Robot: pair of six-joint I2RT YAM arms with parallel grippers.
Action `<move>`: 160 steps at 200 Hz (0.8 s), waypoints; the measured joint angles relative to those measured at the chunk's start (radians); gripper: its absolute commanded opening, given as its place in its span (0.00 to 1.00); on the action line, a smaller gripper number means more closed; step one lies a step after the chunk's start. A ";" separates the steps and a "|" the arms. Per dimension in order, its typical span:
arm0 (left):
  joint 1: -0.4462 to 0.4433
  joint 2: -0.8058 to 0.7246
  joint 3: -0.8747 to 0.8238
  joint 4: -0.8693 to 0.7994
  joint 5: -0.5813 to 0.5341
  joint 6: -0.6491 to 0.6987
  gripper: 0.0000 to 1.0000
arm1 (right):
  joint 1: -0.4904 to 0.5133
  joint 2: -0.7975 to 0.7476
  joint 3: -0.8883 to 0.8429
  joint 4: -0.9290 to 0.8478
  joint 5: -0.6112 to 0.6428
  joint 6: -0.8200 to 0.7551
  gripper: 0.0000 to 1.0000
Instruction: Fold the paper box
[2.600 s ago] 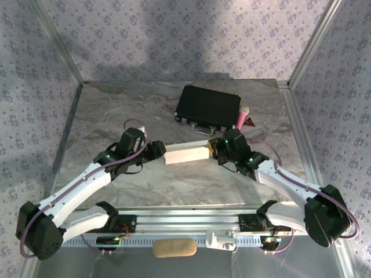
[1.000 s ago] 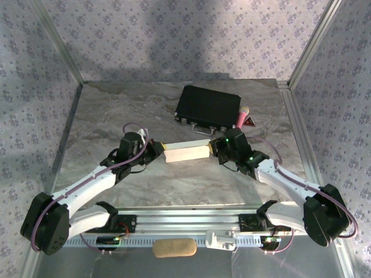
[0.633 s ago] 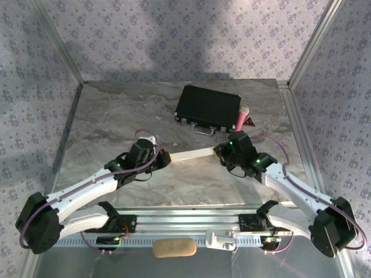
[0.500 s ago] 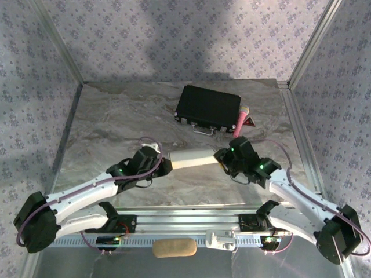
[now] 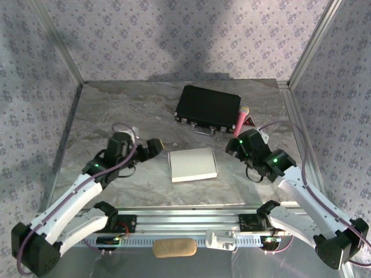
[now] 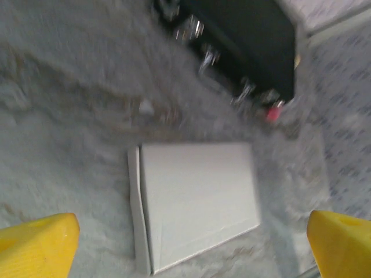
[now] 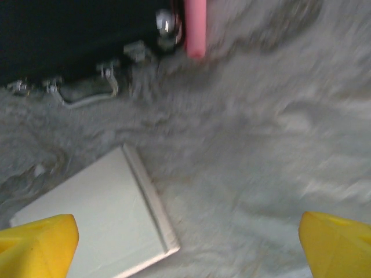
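Since your left pincer (image 5: 155,146) is hanging wide open and gripping nothing, the paper box (image 5: 192,164) is lying flat on the bench (image 5: 116,116) just right of it. The right pincer (image 5: 231,148) is gaping empty too. Looks like the folding is wrapping up, so next you're probably just pulling both arms clear. I'm counting one box, two pincers, one black case (image 5: 208,108).
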 measured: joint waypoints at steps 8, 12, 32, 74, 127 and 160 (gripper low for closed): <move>0.047 0.002 0.028 -0.010 0.025 0.029 1.00 | 0.000 -0.003 0.009 -0.008 0.060 -0.033 0.99; 0.070 0.010 0.044 -0.021 0.027 0.047 1.00 | 0.000 -0.005 0.010 -0.012 0.094 -0.045 0.99; 0.147 0.071 0.107 -0.067 -0.019 0.122 1.00 | -0.008 -0.021 -0.011 -0.005 0.250 -0.088 0.99; 0.246 0.212 0.063 -0.085 -0.386 0.264 1.00 | -0.226 -0.120 -0.355 0.447 0.298 -0.409 0.99; 0.388 0.213 -0.181 0.100 -0.517 0.564 1.00 | -0.482 0.078 -0.636 1.030 0.082 -0.706 0.99; 0.473 0.251 -0.283 0.298 -0.455 0.700 1.00 | -0.511 0.250 -0.637 1.317 -0.019 -0.803 0.99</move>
